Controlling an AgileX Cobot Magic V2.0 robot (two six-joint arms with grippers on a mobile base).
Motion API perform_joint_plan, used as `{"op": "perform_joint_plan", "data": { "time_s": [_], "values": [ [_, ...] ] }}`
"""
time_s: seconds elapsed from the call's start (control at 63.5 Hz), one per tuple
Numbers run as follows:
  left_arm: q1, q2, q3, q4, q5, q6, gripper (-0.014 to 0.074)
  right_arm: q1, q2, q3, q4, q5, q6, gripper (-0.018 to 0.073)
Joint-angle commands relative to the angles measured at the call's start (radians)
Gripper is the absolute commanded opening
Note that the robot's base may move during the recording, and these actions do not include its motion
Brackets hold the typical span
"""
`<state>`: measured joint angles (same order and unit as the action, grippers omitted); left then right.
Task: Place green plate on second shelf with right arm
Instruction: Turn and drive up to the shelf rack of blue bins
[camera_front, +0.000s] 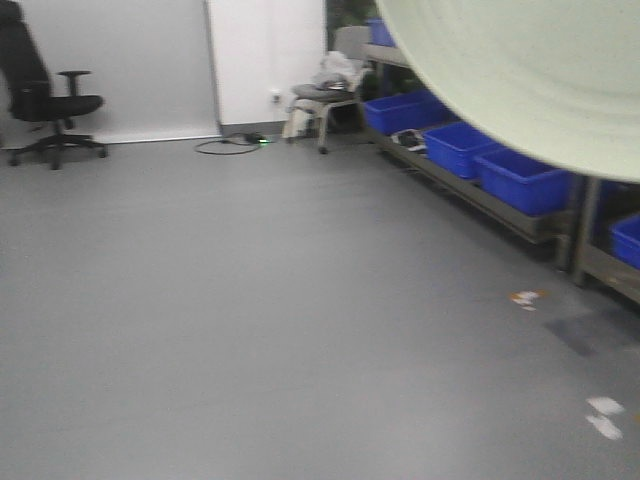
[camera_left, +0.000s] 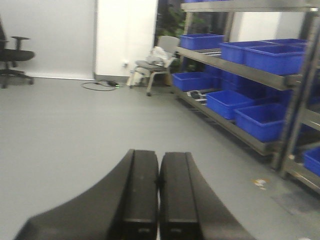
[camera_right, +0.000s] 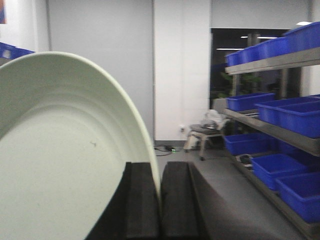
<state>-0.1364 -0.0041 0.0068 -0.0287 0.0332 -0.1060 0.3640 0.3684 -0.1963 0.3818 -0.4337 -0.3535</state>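
Note:
The pale mint-green plate (camera_right: 65, 150) fills the left of the right wrist view, held on edge in the air. My right gripper (camera_right: 160, 172) is shut on its rim, one black finger on each side. The same plate (camera_front: 520, 70) covers the top right of the front view, close to the camera, above the blue bins. My left gripper (camera_left: 159, 175) is shut and empty, pointing over the grey floor. The metal shelf rack (camera_left: 240, 67) stands along the right side, its levels loaded with blue bins.
Blue bins (camera_front: 520, 180) sit on the rack's lower level, with more on its upper levels (camera_right: 295, 115). A grey chair with cloth (camera_front: 325, 95) stands at the back by the white pillar. A black office chair (camera_front: 40, 95) is far left. A cable (camera_front: 230, 143) and scraps (camera_front: 605, 415) lie on the floor.

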Motion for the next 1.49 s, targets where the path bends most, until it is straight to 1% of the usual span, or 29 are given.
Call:
{"op": "perform_joint_plan", "data": {
  "time_s": [0.0,1.479],
  "values": [
    [-0.004,-0.016,0.041,-0.007,-0.089,-0.003,0.013,-0.003,0.006,-0.032,-0.01,-0.105,0.0,0.0052],
    [-0.004,-0.016,0.041,-0.007,-0.089,-0.003,0.013,-0.003,0.006,-0.032,-0.01,-0.106,0.0,0.0052]
  ]
}}
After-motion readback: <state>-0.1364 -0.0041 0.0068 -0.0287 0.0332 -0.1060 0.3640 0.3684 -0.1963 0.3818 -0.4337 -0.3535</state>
